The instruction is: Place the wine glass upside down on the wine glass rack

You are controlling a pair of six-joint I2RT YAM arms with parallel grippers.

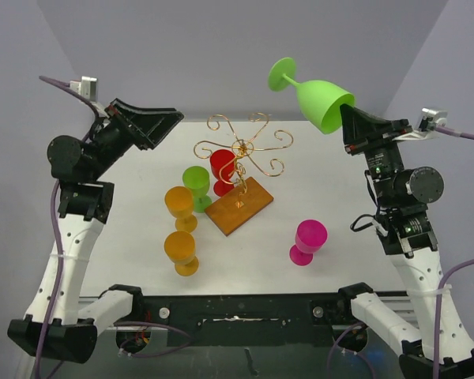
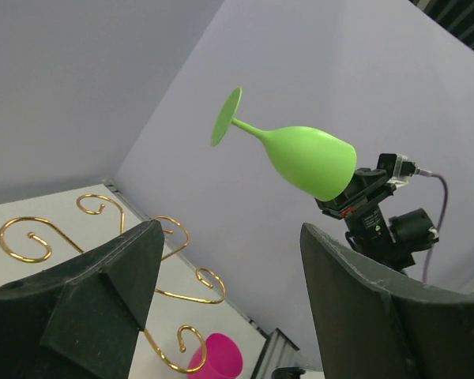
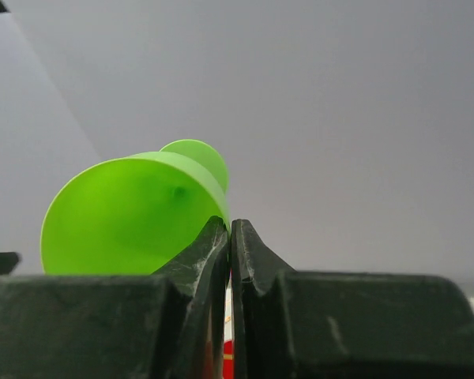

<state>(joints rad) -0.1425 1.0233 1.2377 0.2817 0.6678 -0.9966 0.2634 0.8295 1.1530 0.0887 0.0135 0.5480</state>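
One wine glass [image 1: 325,101] is hanging free, two o'clock off the rack [image 1: 238,205], right jaws clamping its rim, left jaws gaping.

We lose the rack [image 2: 22,220] base behind the left gripper [image 2: 231,237]. Pink glass [image 2: 215,359] runs off the bottom edge, green glass [image 3: 126,213] rim partly hidden.

Bright, even, diffuse light fills all views. From above, the white table [image 1: 332,181] is nearly washed out, and the pink glass [image 1: 308,241] casts only a faint, soft shadow at its foot. The left gripper [image 2: 229,233] shows dark, slightly soft fingers [image 2: 95,300]; beyond and between them the wine glass [image 2: 308,158] is crisp. The right gripper [image 3: 229,229] has grainy, shadowed fingers [image 3: 197,268] close to the lens; just past their tips the green bowl glows evenly, its rim a little blurred.
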